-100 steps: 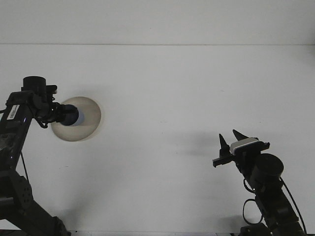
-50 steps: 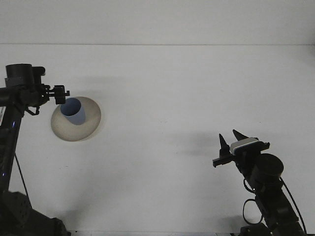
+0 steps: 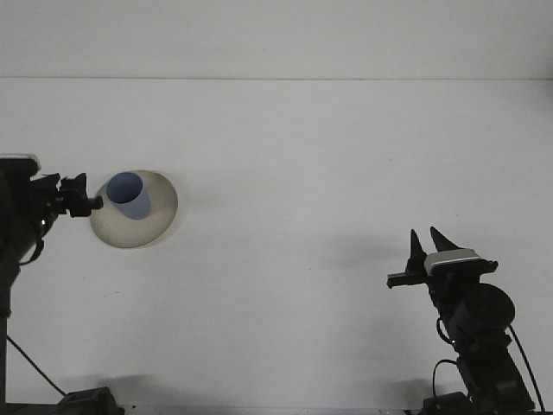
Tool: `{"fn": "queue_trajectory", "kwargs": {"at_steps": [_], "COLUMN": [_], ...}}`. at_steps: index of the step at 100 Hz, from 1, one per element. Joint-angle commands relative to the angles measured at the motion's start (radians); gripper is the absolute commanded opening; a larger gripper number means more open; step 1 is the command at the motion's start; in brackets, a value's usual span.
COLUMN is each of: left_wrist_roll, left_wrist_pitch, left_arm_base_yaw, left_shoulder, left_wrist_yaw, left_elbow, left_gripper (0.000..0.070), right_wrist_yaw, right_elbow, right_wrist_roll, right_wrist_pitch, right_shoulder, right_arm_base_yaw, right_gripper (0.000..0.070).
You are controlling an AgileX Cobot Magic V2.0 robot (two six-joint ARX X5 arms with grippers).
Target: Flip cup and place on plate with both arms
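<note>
A blue cup [image 3: 128, 194] stands mouth-up on the left part of a beige plate [image 3: 154, 223] at the table's left side. My left gripper [image 3: 83, 195] is just left of the plate, a short gap away from the cup. It is open and holds nothing. My right gripper [image 3: 427, 242] is far off at the lower right, pointing up. Its two dark fingers are apart, with nothing between them.
The white table [image 3: 294, 173] stretches between the two arms, and a pale wall runs behind its far edge. The right arm's base and cables [image 3: 475, 363] sit at the bottom right corner.
My left gripper let go of the cup and drew back to the left, leaving it upright on the plate. The right arm shifted slightly right and up.
</note>
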Motion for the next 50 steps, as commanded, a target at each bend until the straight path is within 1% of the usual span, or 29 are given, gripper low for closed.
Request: {"fn": "queue_trajectory", "kwargs": {"at_steps": [1, 3, 6, 14, 23, 29, 35, 50], "left_wrist_roll": [0.003, 0.003, 0.002, -0.005, -0.022, -0.034, -0.040, -0.106], "left_wrist_pitch": [0.147, 0.194, 0.264, 0.443, 0.588, 0.633, 0.633, 0.639], "left_arm_base_yaw": [0.002, 0.002, 0.002, 0.002, 0.002, 0.002, 0.002, 0.001], "left_shoulder": [-0.089, -0.121, -0.166, -0.280, -0.383, -0.428, -0.451, -0.457], "left_wrist_yaw": [0.005, 0.005, 0.005, 0.004, 0.004, 0.004, 0.004, 0.004], "left_elbow": [-0.184, -0.241, -0.319, -0.512, -0.671, -0.734, -0.761, -0.764], "left_gripper": [0.0053, 0.0000, 0.0016, 0.0015, 0.0015, 0.0014, 0.0013, 0.0014], "right_wrist_yaw": [0.003, 0.003, 0.003, 0.003, 0.004, 0.007, 0.006, 0.006], "right_elbow": [0.006, 0.006, 0.006, 0.005, 0.005, 0.005, 0.005, 0.005], "right_wrist_roll": [0.020, 0.020, 0.020, 0.022, 0.024, 0.022, 0.019, 0.020], "right_wrist_pitch": [0.019, 0.024, 0.037, 0.087, 0.139, 0.159, 0.170, 0.171], "right_shoulder": [-0.008, -0.013, -0.019, -0.032, -0.038, -0.038, -0.037, -0.037], "right_arm_base_yaw": [-0.009, -0.012, -0.016, -0.026, -0.033, -0.035, -0.035, -0.035], "right_gripper": [0.0000, 0.0000, 0.0000, 0.0000, 0.0000, 0.0000, 0.0000, 0.0000]}}
